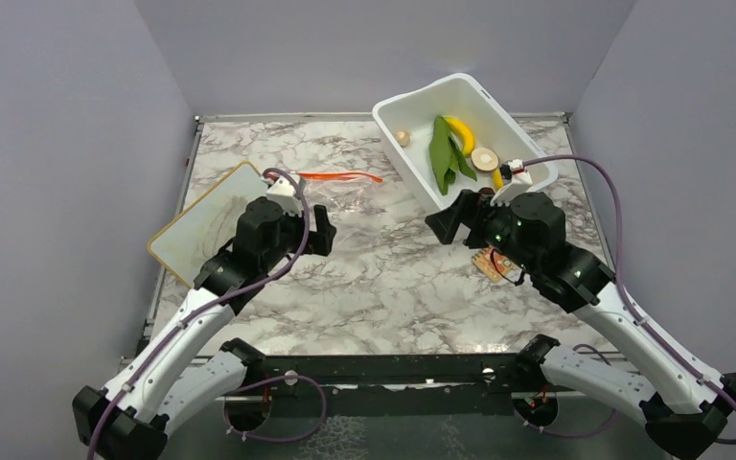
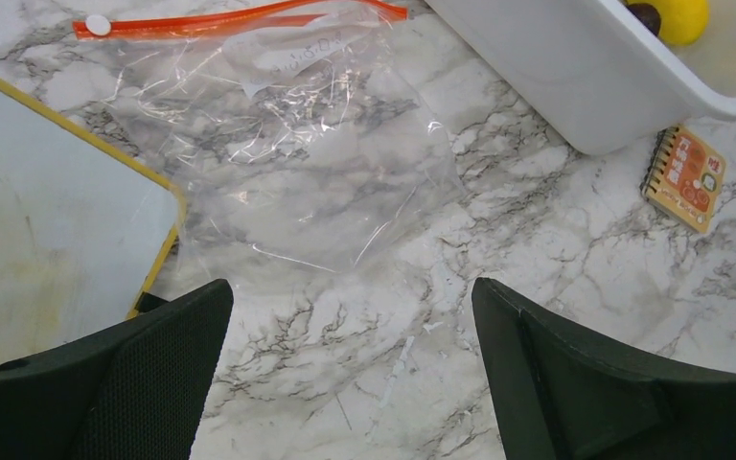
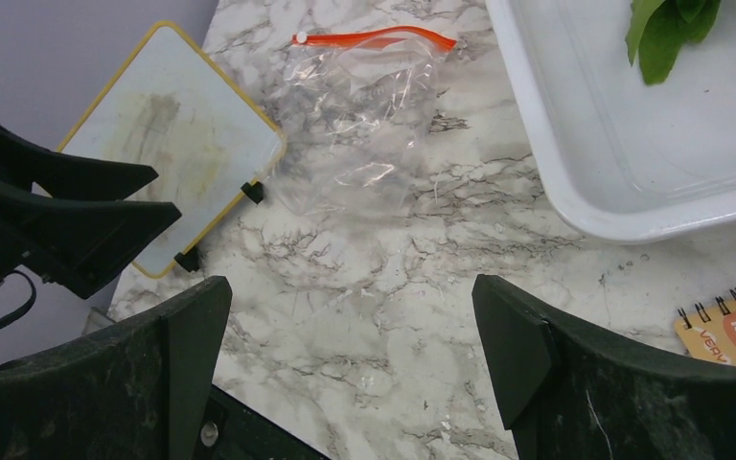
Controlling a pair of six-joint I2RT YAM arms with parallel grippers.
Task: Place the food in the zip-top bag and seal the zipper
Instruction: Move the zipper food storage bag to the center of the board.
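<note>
Food sits in the white rectangular plastic tub (image 2: 575, 86) at the upper right of the overhead view: a long dark-green leafy vegetable (image 1: 441, 153), a yellow banana (image 1: 461, 131) and small round beige-brown pieces (image 1: 485, 158). Left of the tub, at upper centre, the small clear floppy zip-top bag (image 2: 287, 163) lies flat and crinkled on the grey-veined marble table (image 1: 383, 287), its thin red-orange zipper (image 2: 240, 19) along the far edge. A yellow-rimmed white board (image 1: 201, 230) lies at the bag's left, and a small orange spiral-bound pad (image 2: 685, 177) sits just below the tub. Both arms reach forward with bent elbows. The left gripper (image 2: 350, 297) hovers near the bag's lower edge, black fingers spread wide, holding nothing. The right gripper (image 3: 350, 292) is equally wide and empty, beside the tub's near wall.
</note>
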